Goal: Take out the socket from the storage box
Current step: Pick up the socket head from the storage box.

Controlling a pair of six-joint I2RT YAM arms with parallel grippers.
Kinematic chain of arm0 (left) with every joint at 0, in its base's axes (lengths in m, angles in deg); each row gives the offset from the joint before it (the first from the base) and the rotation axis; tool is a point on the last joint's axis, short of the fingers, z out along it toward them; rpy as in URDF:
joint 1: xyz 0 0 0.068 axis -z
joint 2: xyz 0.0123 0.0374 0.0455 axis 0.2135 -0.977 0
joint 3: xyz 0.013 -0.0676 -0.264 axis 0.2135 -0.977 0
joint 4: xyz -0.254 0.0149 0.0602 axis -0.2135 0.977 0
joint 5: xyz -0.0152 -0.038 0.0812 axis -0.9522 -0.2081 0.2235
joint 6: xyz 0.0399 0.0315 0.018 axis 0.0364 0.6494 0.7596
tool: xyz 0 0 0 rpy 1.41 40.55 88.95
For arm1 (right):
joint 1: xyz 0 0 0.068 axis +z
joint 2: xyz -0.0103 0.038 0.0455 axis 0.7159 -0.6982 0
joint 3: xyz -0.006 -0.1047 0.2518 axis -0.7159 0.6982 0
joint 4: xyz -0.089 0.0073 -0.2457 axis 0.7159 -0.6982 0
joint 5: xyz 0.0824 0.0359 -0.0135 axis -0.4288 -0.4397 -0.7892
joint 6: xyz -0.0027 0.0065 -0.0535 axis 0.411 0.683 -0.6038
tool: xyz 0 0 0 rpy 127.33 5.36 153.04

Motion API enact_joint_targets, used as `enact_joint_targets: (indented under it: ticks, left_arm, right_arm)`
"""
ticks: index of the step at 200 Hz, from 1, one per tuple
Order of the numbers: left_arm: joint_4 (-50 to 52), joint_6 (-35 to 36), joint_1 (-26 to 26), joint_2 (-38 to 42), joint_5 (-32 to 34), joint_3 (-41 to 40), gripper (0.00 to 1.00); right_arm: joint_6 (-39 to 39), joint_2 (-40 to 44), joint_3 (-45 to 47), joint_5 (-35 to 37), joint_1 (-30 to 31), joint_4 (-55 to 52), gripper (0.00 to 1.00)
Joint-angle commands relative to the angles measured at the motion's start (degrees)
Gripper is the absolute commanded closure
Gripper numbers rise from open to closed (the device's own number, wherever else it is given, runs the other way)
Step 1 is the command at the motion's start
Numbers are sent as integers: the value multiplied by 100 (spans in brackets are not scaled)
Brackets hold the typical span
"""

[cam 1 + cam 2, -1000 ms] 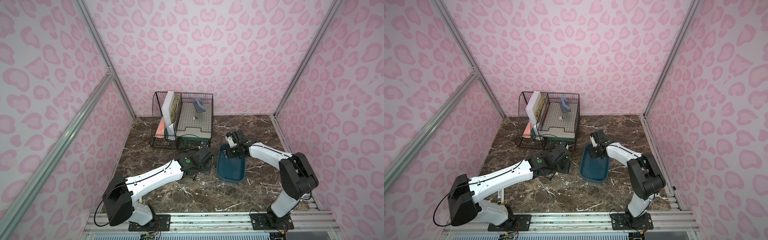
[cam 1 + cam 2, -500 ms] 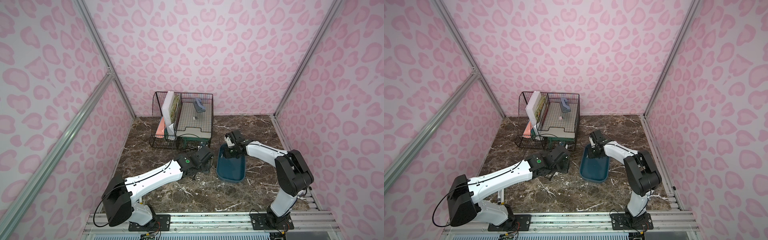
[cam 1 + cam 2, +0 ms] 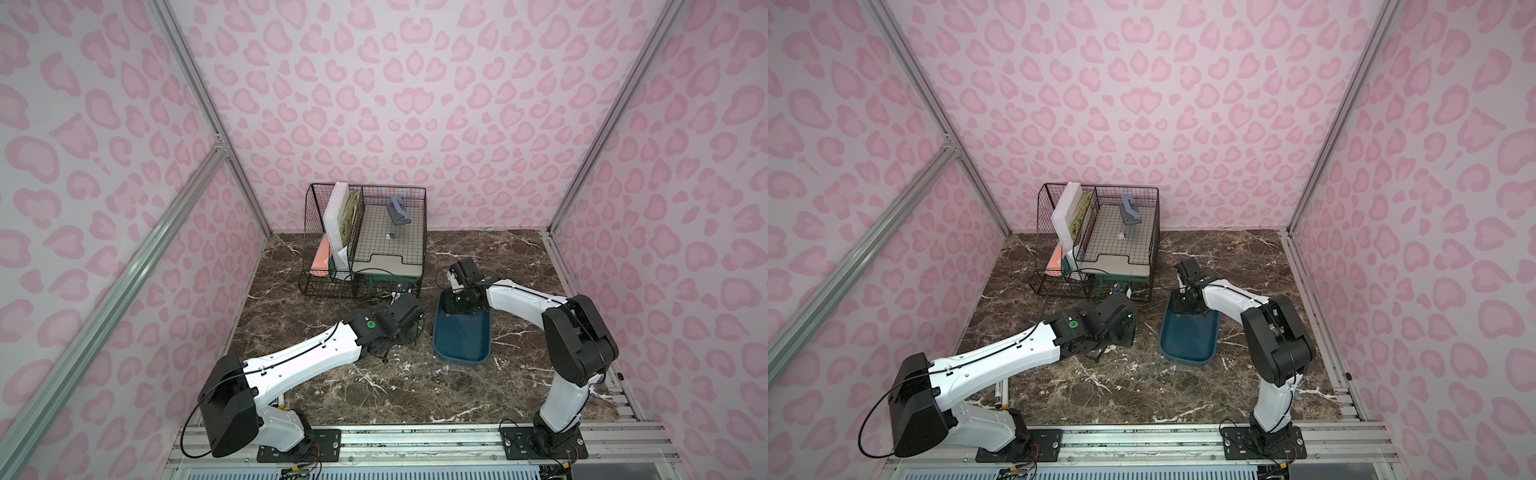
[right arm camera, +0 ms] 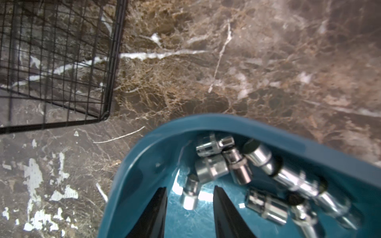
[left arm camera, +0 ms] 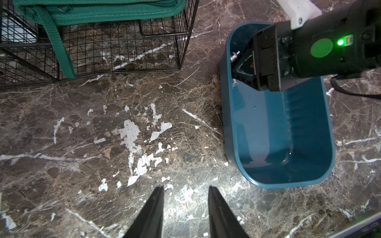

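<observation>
several chrome sockets (image 4: 226,164) lie heaped in one end corner of the teal storage box (image 4: 132,175), the end nearest the black wire organiser (image 4: 61,61). one small socket (image 4: 189,194) lies between the fingers of the right gripper (image 4: 189,187), which stand apart with a gap on either side of it. the left gripper (image 5: 185,187), fingers apart and empty, hovers over the marble table (image 5: 103,123) just beside the box.
</observation>
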Motion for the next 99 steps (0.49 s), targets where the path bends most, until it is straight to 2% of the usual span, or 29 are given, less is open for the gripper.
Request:
enact_joint_targets:
  ticks: [1,57,86,99]
  left_arm:
    - [122,83,-1,-20,89,37,60]
    - [154,134,3,0,106,44,60]
    - [135,141,6,17,149,54,60]
    - [131,149,8,26,168,56,60]
  right_arm:
    - [237,-51,-3,83,64,125,57]
    - [439,-149,126,332,122,150,59]
    - [410,-236,97,428,129,130,65]
    - [368,-234,95,422,124,131,73]
